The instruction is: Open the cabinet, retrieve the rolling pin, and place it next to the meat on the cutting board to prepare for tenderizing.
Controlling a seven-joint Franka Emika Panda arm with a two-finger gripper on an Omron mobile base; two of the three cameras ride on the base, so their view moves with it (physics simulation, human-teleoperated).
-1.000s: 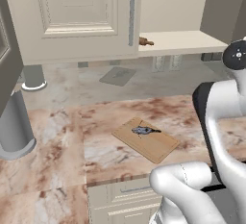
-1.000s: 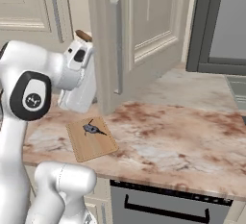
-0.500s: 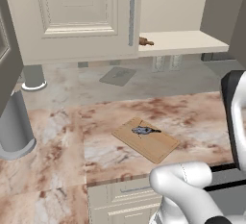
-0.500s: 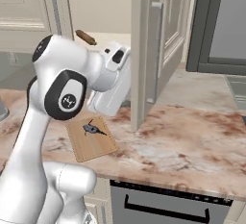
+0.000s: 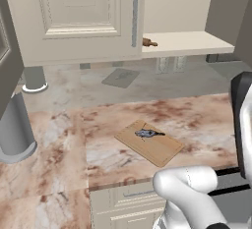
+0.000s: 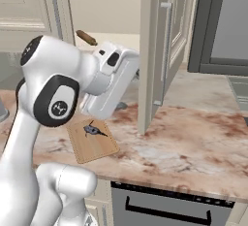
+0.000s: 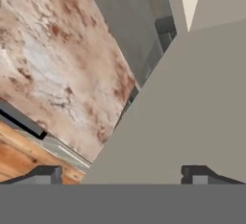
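Observation:
The cabinet (image 5: 83,16) has its left door shut and its right door (image 6: 157,50) swung wide open over the counter. On the pale inner shelf (image 5: 182,43) lies the brown rolling pin (image 6: 86,37), and its end (image 5: 149,42) peeks out past the shut door. The tan cutting board (image 5: 150,142) lies on the marble counter with the small grey-blue meat (image 5: 147,133) on it. My gripper (image 7: 122,175) is open, its fingertips (image 7: 45,174) wide apart with nothing between them. It sits low beside the open door's inner face, above the board (image 6: 92,140).
The cutting board's grey reflection shows at the back under the cabinet. A grey cylinder (image 5: 15,129) stands at the counter's left. A dark tall unit (image 6: 223,26) rises behind the open door. Below the counter's front edge is a dark appliance handle (image 6: 164,205).
The right cabinet door has swung from partly open to wide open. My arm has moved right along with it, and the gripper has stayed open.

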